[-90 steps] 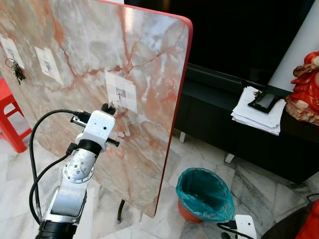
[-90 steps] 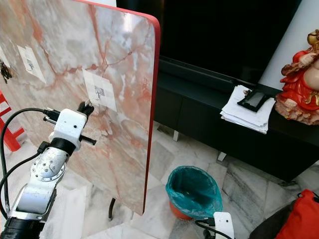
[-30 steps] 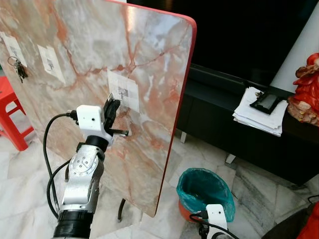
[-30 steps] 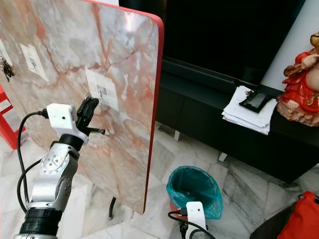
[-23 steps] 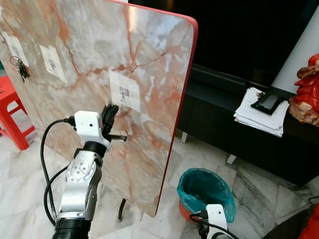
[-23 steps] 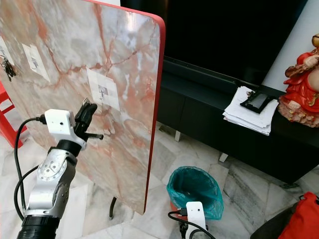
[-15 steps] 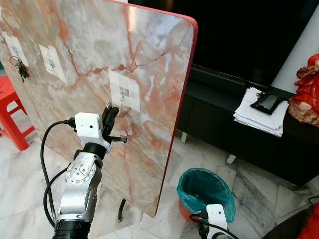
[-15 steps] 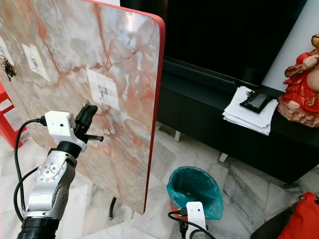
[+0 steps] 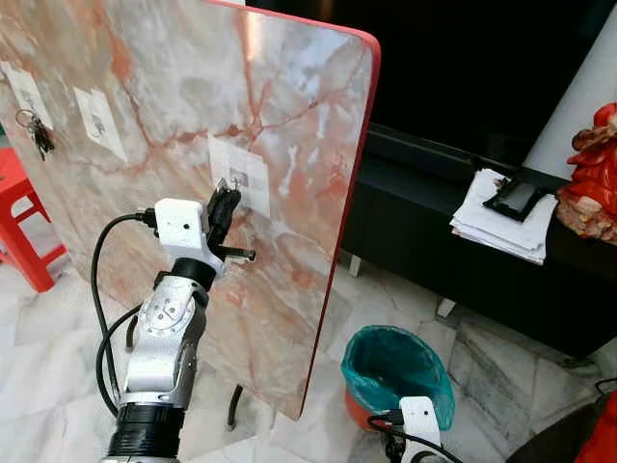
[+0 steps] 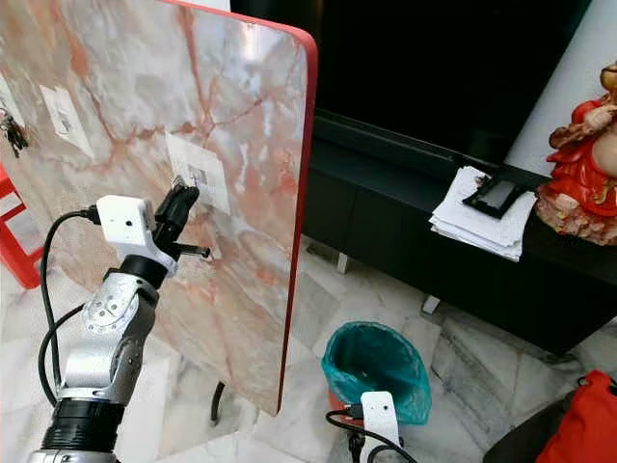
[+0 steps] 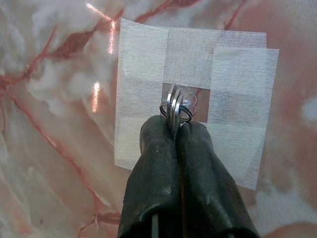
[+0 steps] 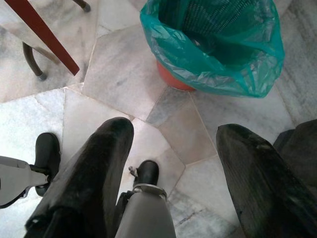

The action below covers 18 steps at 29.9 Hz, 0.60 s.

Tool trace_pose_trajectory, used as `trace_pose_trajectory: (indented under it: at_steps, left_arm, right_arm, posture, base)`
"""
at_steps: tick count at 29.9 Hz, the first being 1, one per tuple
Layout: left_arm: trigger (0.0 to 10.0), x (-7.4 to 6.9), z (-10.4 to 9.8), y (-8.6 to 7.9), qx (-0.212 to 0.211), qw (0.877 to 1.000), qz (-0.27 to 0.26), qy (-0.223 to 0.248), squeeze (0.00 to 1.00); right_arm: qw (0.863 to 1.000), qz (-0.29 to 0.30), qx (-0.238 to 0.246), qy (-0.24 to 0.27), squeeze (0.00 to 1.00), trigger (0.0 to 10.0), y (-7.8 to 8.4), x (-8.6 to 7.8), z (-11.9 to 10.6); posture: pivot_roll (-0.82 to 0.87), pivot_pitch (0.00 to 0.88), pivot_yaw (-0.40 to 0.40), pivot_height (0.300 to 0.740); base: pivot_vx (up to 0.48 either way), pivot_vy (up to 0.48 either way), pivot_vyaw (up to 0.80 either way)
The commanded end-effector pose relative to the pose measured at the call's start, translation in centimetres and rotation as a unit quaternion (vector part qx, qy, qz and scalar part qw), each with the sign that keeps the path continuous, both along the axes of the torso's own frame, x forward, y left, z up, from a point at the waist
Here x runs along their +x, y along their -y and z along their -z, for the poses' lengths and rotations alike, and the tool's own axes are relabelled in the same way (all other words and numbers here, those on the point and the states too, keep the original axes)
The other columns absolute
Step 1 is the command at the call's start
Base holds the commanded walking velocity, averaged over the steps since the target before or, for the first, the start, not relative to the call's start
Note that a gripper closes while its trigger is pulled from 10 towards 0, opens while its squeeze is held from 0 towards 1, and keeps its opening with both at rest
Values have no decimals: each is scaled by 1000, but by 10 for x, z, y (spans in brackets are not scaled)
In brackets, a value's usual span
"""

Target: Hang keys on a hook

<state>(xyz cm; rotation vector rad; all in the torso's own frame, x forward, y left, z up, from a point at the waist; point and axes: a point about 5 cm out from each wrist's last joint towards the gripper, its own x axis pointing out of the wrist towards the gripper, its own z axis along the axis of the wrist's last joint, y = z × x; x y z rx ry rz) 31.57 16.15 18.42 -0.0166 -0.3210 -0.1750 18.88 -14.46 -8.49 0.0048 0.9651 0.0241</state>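
At the taped patch on the upright marble board, left gripper clenched on the key ring, ring edge-on and right at the small hook in the patch's middle. Best done slowly: ring kept square to the hook, nudged over its tip, lowered till it catches, fingers loosened only then. Far left on the board, another bunch of keys hanging already. Low on the right, right gripper spread wide and idle, near the green-lined bin.
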Motion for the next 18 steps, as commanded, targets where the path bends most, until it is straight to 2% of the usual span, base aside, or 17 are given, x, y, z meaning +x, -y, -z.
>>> trace_pose_trajectory:
  at_steps: [1,18]
  left_arm:
    - [10000,3,-3,5,-1,1000,12,3,0]
    - [10000,8,-2,8,0,1000,21,-8,0]
  right_arm:
    - [1000,4,0,-5,0,10000,2,-3,2]
    - [1000,1,0,-8,0,10000,3,-4,2]
  posture:
    - [43,0,-95,740]
    - [44,0,-97,740]
  base:
    - [0,0,0]
    - [0,0,0]
